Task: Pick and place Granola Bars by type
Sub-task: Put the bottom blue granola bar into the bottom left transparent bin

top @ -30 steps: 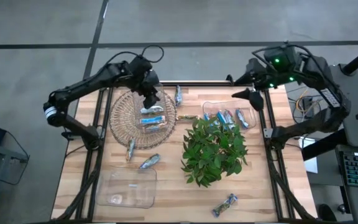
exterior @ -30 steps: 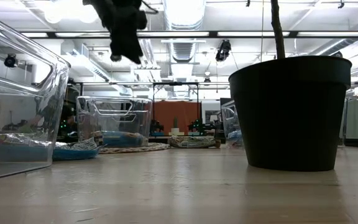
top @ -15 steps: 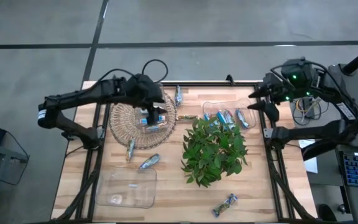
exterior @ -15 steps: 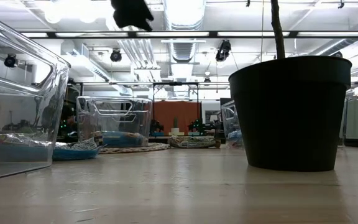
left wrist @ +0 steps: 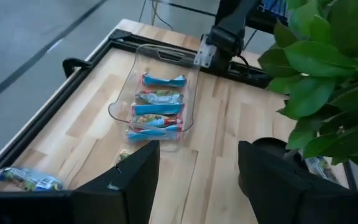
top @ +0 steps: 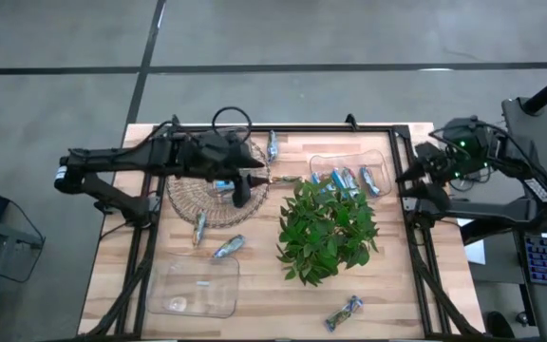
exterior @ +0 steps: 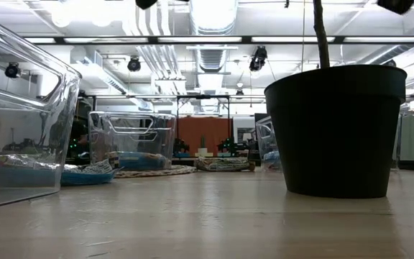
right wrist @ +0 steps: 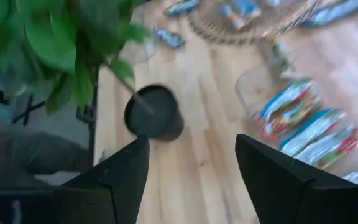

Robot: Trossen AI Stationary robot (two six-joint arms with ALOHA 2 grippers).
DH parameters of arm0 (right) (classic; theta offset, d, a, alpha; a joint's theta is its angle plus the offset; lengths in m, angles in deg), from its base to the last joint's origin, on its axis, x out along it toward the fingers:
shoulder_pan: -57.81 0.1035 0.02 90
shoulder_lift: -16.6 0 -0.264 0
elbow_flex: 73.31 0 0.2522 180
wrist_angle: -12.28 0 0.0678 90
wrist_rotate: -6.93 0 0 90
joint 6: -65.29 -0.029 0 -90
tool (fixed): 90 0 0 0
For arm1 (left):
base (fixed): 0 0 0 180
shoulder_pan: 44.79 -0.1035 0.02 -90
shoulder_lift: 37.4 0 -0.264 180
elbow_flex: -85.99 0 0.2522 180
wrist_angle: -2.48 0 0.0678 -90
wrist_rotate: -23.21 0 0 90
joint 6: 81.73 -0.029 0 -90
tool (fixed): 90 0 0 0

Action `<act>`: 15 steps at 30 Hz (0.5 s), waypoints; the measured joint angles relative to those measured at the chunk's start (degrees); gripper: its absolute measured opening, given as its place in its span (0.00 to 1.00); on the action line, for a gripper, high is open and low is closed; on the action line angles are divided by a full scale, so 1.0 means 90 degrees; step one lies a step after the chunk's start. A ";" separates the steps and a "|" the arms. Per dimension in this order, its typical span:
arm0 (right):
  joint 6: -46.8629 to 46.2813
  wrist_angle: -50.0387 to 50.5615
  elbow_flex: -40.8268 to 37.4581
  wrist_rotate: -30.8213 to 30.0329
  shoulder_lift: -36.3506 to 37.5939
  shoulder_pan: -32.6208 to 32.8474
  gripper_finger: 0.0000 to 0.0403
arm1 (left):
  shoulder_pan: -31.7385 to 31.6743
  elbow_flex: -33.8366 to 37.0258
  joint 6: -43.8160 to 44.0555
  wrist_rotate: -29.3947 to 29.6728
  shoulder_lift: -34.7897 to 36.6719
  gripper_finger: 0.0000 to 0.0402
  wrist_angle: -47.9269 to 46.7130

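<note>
The left tool [top: 241,186] hangs above the right-hand rim of a round woven mat [top: 190,195], its two dark fingers [left wrist: 135,180] spread apart with nothing between them. Directly under and beside it, a few blue-wrapped granola bars [top: 224,184] lie in a clear plastic bin on the mat. Just past the tool, toward the middle of the table [top: 254,285], stands a green leafy plant [top: 329,228] in a black pot [left wrist: 272,149]. Beyond the plant's leaves sits a clear plastic tray [left wrist: 185,93] holding four or five blue and multicoloured bars [left wrist: 157,109] side by side. One more bar [top: 273,144] lies on the wood at the table's back edge, near the tool.

On the tool's near side, two loose silvery bars [top: 228,247] rest on the bare wood between the mat and a second clear tray [top: 193,287], which looks nearly empty. Farthest from this tool, a single multicoloured bar [top: 343,311] lies alone by the front edge, on the other side of the plant.

The right tool [top: 414,180] is moving over the table's right edge, level with the filled tray. Its fingers [right wrist: 278,180] are also apart and empty, and from its wrist the pot and the tray of bars show blurred.
</note>
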 joint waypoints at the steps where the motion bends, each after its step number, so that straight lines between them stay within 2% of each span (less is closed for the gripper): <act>1: -0.0005 0.0059 -0.0140 0.0101 0.0118 -0.0002 0.57 | 0.0115 0.0006 0.0079 0.0170 0.0000 0.50 0.0010; 10: -0.0197 0.0162 -0.1541 0.0772 0.1241 -0.0002 0.56 | 0.1103 0.0053 0.0893 0.1702 -0.0024 0.50 0.0029; 15: -0.0218 0.0199 -0.2258 0.1253 0.1572 0.0000 0.56 | 0.1474 0.0053 0.1152 0.2234 -0.0018 0.50 0.0026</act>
